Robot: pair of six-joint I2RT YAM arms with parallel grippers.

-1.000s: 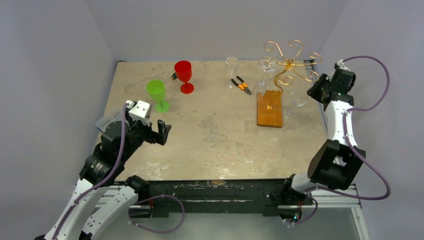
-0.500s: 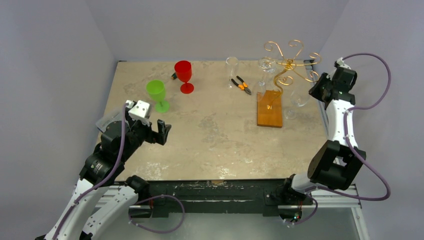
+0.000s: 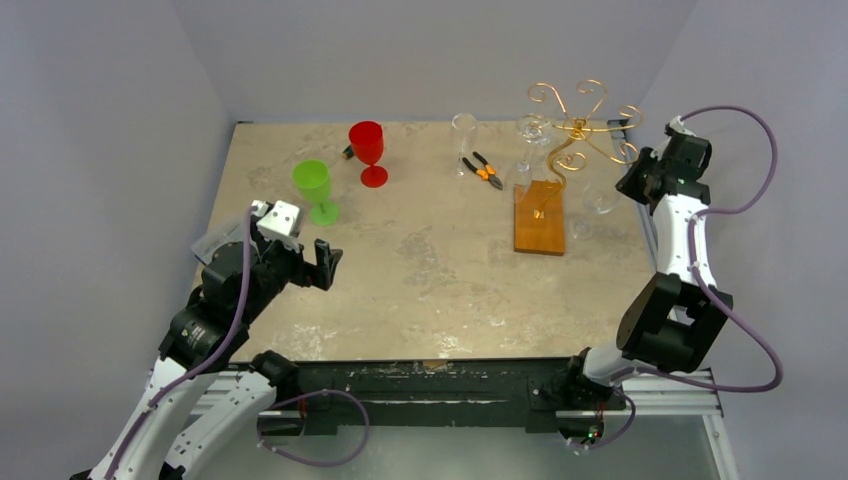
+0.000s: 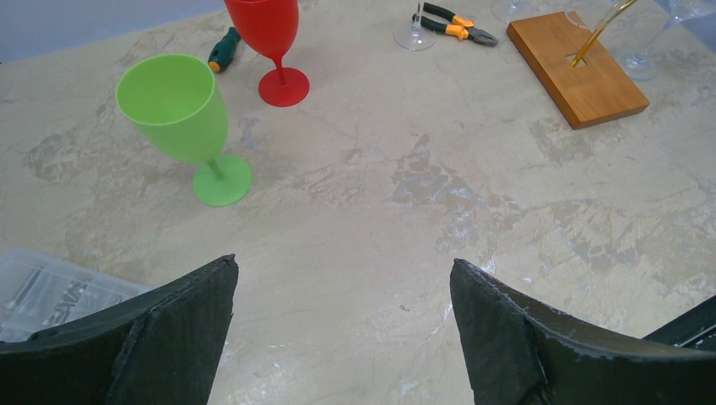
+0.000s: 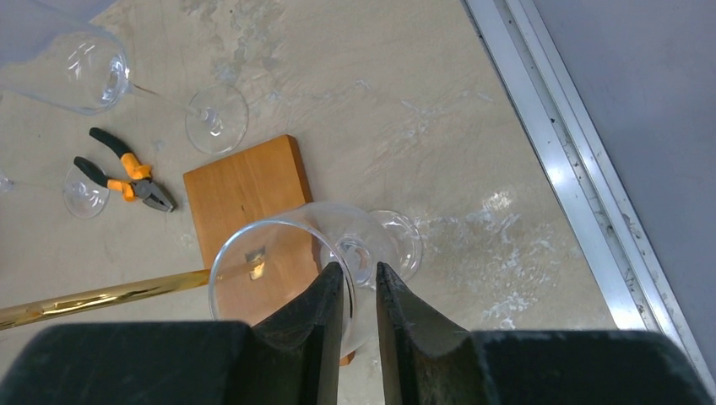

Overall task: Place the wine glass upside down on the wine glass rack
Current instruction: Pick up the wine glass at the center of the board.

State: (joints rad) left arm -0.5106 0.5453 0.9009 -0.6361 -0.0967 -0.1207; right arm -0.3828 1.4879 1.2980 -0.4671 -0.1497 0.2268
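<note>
**A:** What is the right tool (image 5: 356,268) doing?

**B:** Its two fingers stand almost together, with only a narrow gap. The wall of the clear wine glass (image 5: 270,253) sits in that gap, at the rim, so the tool is gripping the glass by the bowl's edge.

**A:** Where does the glass sit from that tool?

**B:** Directly in front of the fingertips. The bowl's mouth faces the tool, and the stem and round foot lie beyond it, down by the tabletop (image 3: 430,270). I cannot tell whether the foot rests on the surface.

**A:** And the wine glass rack (image 3: 575,125)?

**B:** Just beyond the glass, to the tool's left. Its wooden base (image 5: 245,190) lies flat behind the bowl, and its gold post rises from the base to the left of the fingers. In the overhead view the glass (image 3: 600,200) is beside the base (image 3: 540,215), between it and the right tool (image 3: 630,185).

**A:** Anything past the rack?

**B:** Two more clear glasses and the orange-handled pliers (image 5: 127,177), farther out from the right tool.

**A:** The left tool (image 4: 342,266)?

**B:** Its fingers are spread wide with nothing between them, above bare tabletop. A green goblet (image 4: 173,105) stands ahead to its left, with a red goblet (image 4: 266,25) and a green-handled screwdriver (image 4: 221,52) farther out. The rack's base is far ahead to its right.
</note>
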